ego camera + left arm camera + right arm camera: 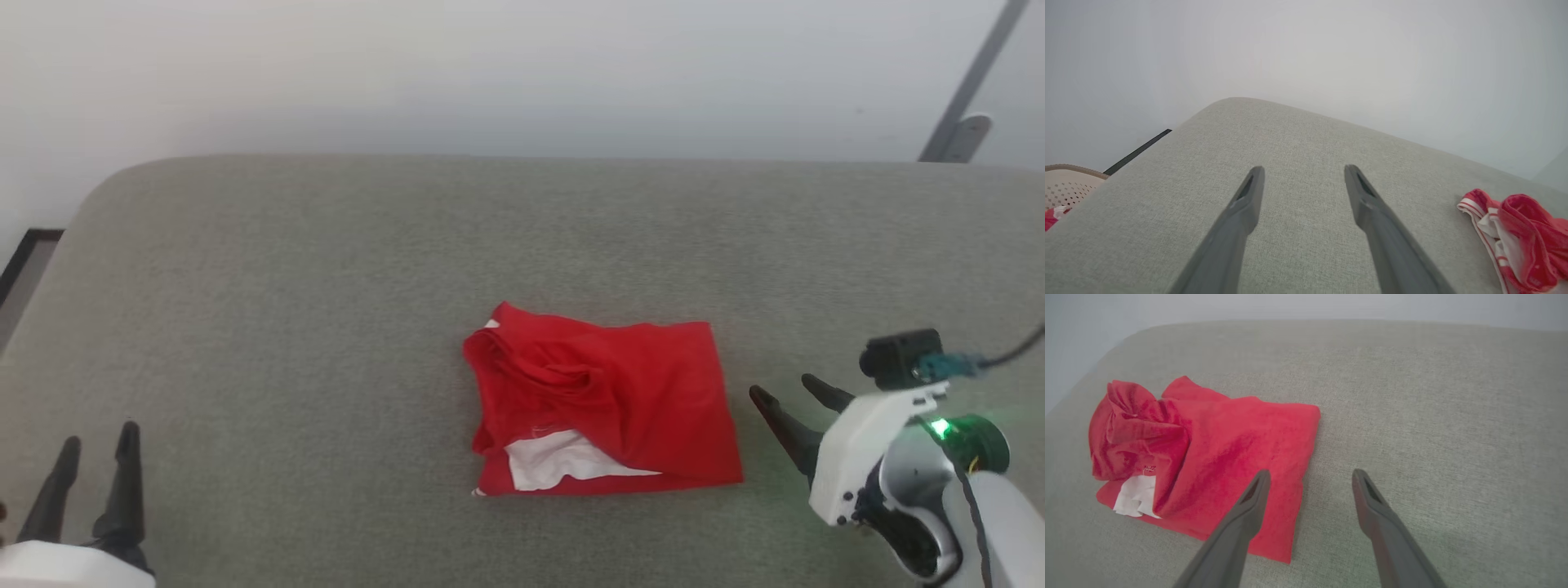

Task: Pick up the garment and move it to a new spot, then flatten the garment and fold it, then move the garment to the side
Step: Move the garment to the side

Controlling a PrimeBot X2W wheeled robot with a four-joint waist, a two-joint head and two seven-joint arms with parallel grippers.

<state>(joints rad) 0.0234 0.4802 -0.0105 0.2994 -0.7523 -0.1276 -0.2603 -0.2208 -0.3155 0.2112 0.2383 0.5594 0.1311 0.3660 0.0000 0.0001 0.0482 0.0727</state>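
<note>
Hanging low over the near left of the grey padded surface (269, 269), the left pincer (100, 437) has its two dark fingers spread apart and holds nothing. It looks parked out of the way, well to the left of the garment. In its wrist view the same pincer (1303, 169) points across bare fabric. A pale perforated basket (1065, 185) sits off to its left, beyond the surface's edge, with a scrap of something red inside.

The garment (620, 392) lies right of the left pincer and just left of the right pincer. It is a rough red rectangle, its left end bunched and a white patch showing along the near edge. It appears folded, so moving it aside is probably what remains.

The right pincer (782, 385) has its fingers apart and empty, with the tips close to the garment's right edge but not touching. That placement suits a grab at that edge. From its wrist, the right pincer (1310, 472) shows one finger over the red cloth (1229, 457) and the other over bare surface.

Count: one garment, one basket, and two pincers with two fingers each.
</note>
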